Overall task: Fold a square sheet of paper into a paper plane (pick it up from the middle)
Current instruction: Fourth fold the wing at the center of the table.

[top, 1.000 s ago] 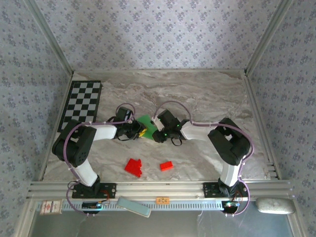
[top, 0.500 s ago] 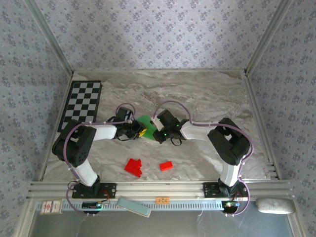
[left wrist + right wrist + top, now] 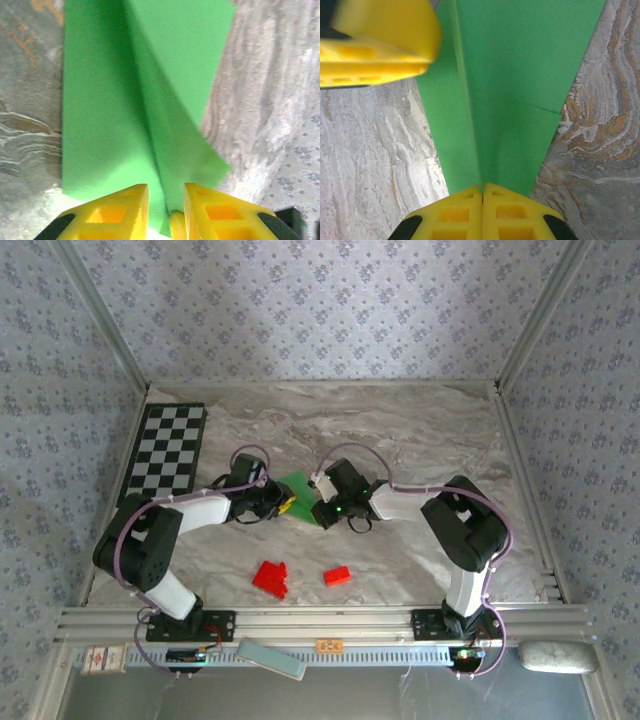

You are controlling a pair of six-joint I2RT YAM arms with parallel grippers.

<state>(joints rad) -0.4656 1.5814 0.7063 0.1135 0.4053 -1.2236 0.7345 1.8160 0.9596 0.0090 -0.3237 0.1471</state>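
Tabletop (image 3: pixel 420 440) centre: green paper (image 3: pixel 297 492), crease runs btwn tools; right tool (image 3: pixel 482 189) clamped shut on it, left tool (image 3: pixel 166 192) jaws slightly apart astride crease, grip unclear.

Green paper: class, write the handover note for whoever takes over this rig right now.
Left gripper: part open over the raised fold at one end of the paper, a slit between its fingers.
Right gripper: shut on the fold at the opposite end.
Paper: mid-table, between both grippers, tapering in shape.
Done: centre crease made, and at least one flap folded over.
Left: the remaining folds into a plane, then release.
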